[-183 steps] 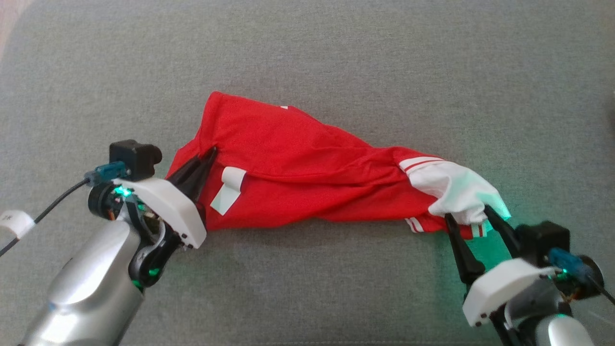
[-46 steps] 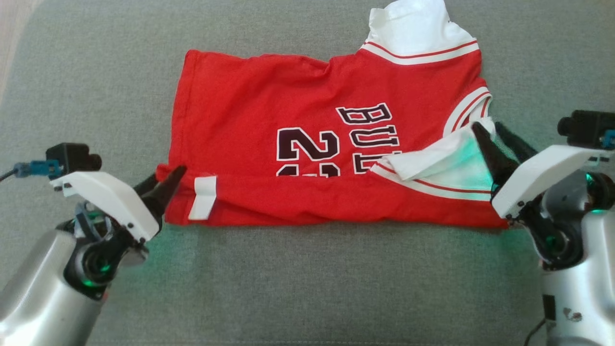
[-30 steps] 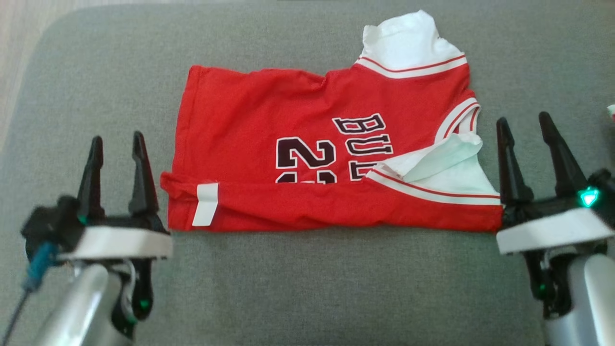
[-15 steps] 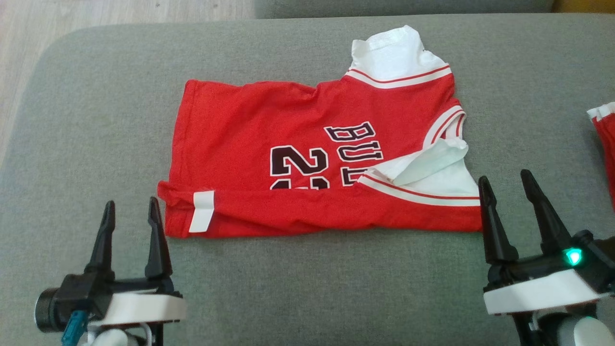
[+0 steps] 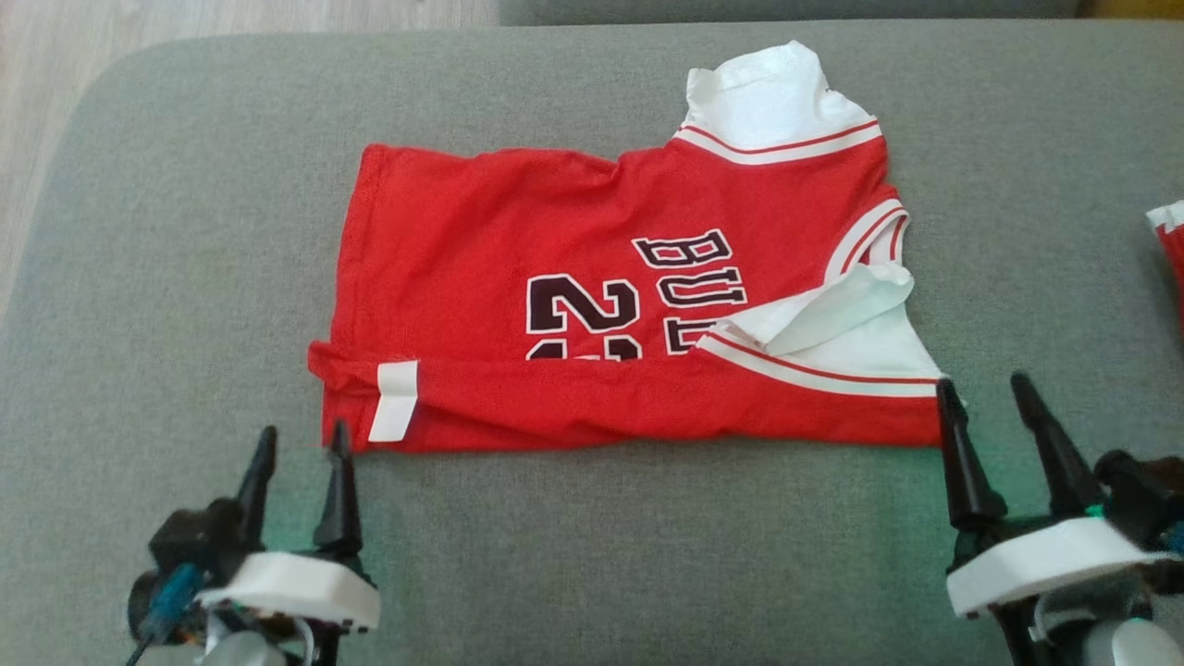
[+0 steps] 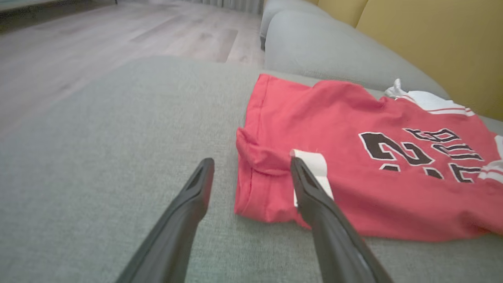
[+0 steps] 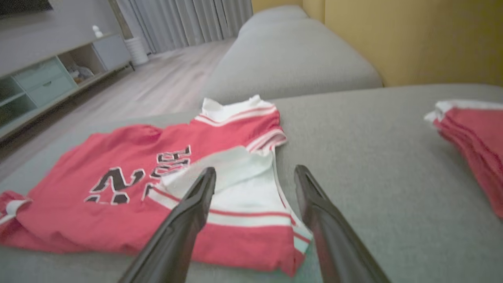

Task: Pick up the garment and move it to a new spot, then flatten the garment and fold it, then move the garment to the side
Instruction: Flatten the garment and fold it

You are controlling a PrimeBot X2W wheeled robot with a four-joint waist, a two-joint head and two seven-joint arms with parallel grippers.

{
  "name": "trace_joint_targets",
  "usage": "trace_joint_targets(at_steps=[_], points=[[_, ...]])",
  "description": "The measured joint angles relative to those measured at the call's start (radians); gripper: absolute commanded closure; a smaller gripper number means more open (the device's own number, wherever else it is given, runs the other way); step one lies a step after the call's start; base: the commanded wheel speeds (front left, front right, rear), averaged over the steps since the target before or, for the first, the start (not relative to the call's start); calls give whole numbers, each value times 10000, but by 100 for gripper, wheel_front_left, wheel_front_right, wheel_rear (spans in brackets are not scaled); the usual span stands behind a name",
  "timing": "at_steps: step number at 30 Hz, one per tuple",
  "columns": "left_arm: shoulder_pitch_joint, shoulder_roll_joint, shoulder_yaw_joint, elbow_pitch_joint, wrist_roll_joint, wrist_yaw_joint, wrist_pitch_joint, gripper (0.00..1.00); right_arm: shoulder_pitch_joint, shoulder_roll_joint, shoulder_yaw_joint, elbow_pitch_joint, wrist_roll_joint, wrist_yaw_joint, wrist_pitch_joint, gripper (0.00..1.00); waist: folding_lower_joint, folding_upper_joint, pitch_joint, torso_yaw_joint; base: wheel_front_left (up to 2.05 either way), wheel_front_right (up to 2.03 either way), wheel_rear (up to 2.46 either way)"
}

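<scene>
A red jersey [image 5: 573, 305] with white sleeves and dark lettering lies spread on the grey sofa cushion [image 5: 185, 231], its near edge folded over with a white tag [image 5: 393, 413] showing. The same jersey [image 6: 353, 157] fills the right of the left wrist view, and the jersey [image 7: 157, 181] lies ahead in the right wrist view. My left gripper [image 5: 301, 444] is open just short of the jersey's near left corner, holding nothing. My right gripper [image 5: 985, 393] is open at the near right corner, its fingers empty.
A second red and white garment [image 5: 1167, 250] lies at the cushion's right edge, also as a folded pile [image 7: 471, 141]. Wooden floor [image 5: 231, 18] runs beyond the cushion's far left. Another grey cushion [image 7: 290, 59] and a yellow backrest [image 7: 412, 39] stand behind.
The left gripper let go of the jersey, which now lies spread out, and both grippers are open at its near corners. The head camera also shifted.
</scene>
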Motion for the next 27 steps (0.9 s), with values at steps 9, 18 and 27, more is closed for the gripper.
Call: trace_joint_targets(at_steps=[9, 18, 27], points=[[-1472, -347, -343, 2305, -918, -1244, 1321, 0, -642, -403, -182, 2334, 617, 0, 518, 0, 0, 0, 324, 127, 0, 0, 0], [-2659, -422, -485, 3321, -1758, -2140, 2788, 62, -1592, -606, 336, 3392, 1488, 0, 1933, 100, -1, 0, 585, 105, 0, 0, 0], [-2275, -217, -497, 2084, -1791, -2092, 2729, 100, -1603, -548, 184, 2548, 1737, 0, 2111, 100, 1, 0, 415, 160, 0, 0, 0]])
